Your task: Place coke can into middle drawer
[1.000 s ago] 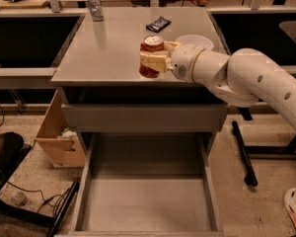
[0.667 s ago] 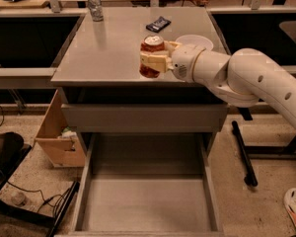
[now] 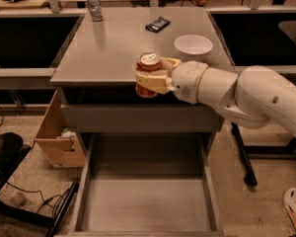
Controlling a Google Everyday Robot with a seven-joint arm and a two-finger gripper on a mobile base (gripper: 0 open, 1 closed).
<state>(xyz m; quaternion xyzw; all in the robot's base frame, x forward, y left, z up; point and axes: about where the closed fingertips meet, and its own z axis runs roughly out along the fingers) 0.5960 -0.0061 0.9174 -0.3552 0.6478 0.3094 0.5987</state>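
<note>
The red coke can (image 3: 149, 66) with a silver top is upright in my gripper (image 3: 153, 78), held in the air at the front edge of the cabinet top. The gripper's pale fingers (image 3: 150, 81) are shut around the can's middle. My white arm (image 3: 237, 95) comes in from the right. Below, the middle drawer (image 3: 145, 201) is pulled open toward me; its flat grey floor is bare. The can hangs above the drawer's rear part, near the cabinet front.
A white bowl (image 3: 193, 46), a dark snack packet (image 3: 158, 23) and a silvery-grey can (image 3: 93, 3) stand on the cabinet top (image 3: 103, 48). A cardboard box (image 3: 59, 137) sits left of the cabinet. Cables lie on the floor at the lower left.
The gripper with the can has moved forward and a little down, from over the cabinet top to its front edge.
</note>
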